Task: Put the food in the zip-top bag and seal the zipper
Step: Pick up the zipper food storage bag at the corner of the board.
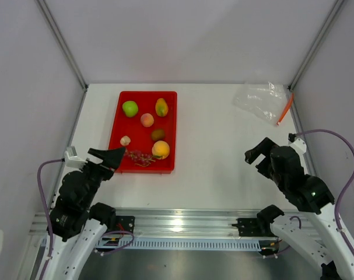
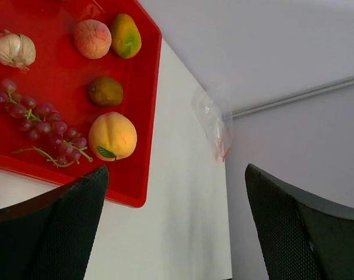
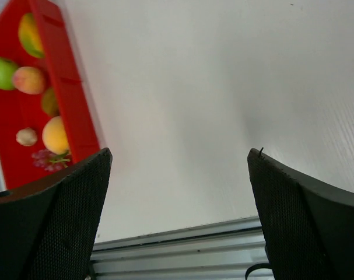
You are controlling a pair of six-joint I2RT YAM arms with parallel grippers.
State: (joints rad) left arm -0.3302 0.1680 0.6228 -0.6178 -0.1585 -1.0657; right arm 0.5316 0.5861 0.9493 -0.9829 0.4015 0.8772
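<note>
The food lies in a red tray [image 1: 121, 157]: a green apple [image 1: 130, 108], a mango [image 1: 161, 107], a pink peach [image 1: 147, 120], a brown kiwi [image 1: 158, 135], an orange [image 1: 160, 150], a pale bulb [image 1: 125, 140] and dark red grapes [image 1: 140, 157]. The clear zip-top bag [image 1: 259, 100] lies at the back right, its orange-red zipper [image 1: 285, 109] along the right edge. My left gripper [image 1: 114, 156] is open and empty at the tray's near left corner. My right gripper [image 1: 256, 153] is open and empty, well in front of the bag.
Grey walls close in the white table on three sides. A metal rail [image 1: 182, 221] runs along the near edge between the arm bases. The left wrist view shows the bag [image 2: 213, 119] far off by the wall.
</note>
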